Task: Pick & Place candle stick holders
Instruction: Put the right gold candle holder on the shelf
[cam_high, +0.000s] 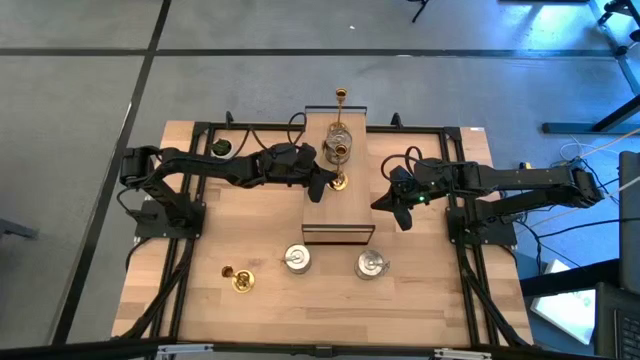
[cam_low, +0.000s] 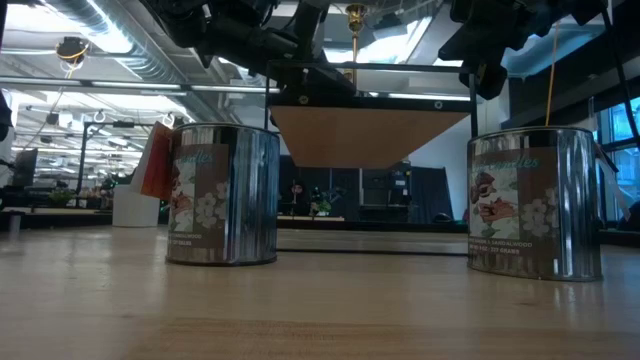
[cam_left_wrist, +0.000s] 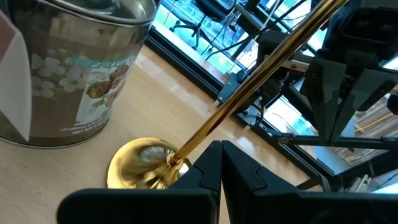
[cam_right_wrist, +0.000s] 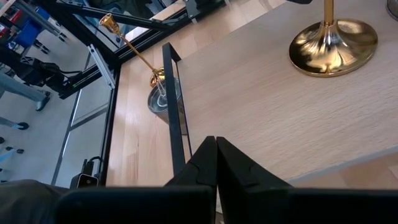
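Tabletop | raised shelf: gold holder, tin | both fingers pressed together

We see a light wooden table framed by black rails. Near its middle stands a raised wooden platform reaching toward the far edge. Toward the near edge, two silver tins stand directly on the table: one just in front of the platform's near left corner, the other in front of its near right corner. A brass candle stick holder stands upright toward the near left corner. A small dark round object sits at the far left corner.
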